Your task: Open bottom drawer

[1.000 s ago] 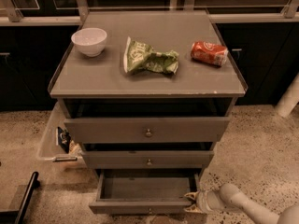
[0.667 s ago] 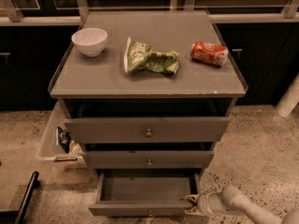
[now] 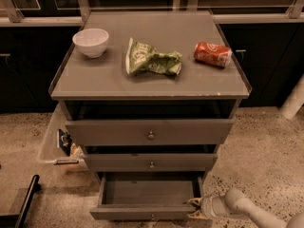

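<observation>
Gripper (image 3: 195, 209) sits low on the right, at the front corner of the bottom drawer (image 3: 149, 194), likely to pull it by its edge; it is open. That drawer is pulled far out and looks empty. On the cabinet top (image 3: 109, 82), clear of the drawers, lie a white bowl (image 3: 90, 42), a crumpled green bag (image 3: 152, 60) and a red can (image 3: 213, 54), their writing too small to read.
</observation>
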### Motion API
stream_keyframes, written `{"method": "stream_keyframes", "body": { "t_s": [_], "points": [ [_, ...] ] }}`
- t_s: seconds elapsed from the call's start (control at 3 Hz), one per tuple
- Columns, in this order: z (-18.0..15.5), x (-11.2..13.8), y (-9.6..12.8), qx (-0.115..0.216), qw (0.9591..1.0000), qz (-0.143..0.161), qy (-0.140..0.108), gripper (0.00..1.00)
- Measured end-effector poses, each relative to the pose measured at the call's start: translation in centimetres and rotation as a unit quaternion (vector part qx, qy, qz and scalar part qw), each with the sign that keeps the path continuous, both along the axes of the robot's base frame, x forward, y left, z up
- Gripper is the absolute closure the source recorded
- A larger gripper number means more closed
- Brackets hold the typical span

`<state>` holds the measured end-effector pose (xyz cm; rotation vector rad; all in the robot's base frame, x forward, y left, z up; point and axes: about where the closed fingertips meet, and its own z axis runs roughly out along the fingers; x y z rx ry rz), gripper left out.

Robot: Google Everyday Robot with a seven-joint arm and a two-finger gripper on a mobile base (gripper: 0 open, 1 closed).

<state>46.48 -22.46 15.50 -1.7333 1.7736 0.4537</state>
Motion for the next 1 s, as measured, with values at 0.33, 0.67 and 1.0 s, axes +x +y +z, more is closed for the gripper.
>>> {"method": "stream_keyframes", "body": {
  "t_s": [0.33, 0.67, 1.0],
  "points": [
    [0.0, 0.0, 0.0, 0.000, 1.0000, 0.000, 0.000, 0.12],
    [0.2, 1.1, 1.2, 0.017, 0.9998, 0.013, 0.005, 0.00],
    [0.0, 1.0, 0.9, 0.026, 0.9995, 0.017, 0.011, 0.19]
  ]
}}
